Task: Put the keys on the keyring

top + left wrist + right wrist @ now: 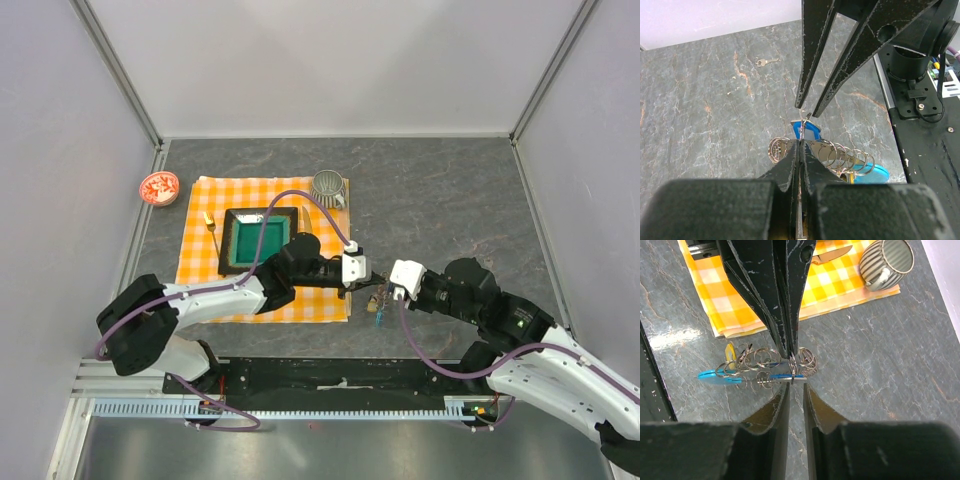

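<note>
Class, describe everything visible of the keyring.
The keyring is a chain of thin silvery wire rings strung in a row. A flat cyan tag sits at one end, with a yellow tag and a blue-headed key among the rings. It sits over the grey table beside the checked cloth. The left gripper is shut on one ring; the right gripper, jaws slightly apart, is at the key.

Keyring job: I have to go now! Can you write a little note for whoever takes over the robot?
Left gripper: shut, pinching the keyring between the arms.
Right gripper: jaws slightly apart at the blue key; grip unclear.
Done: keyring with its cyan tag is held steady.
Left: blue key may not be on yet; one loose key lies on the table.
</note>
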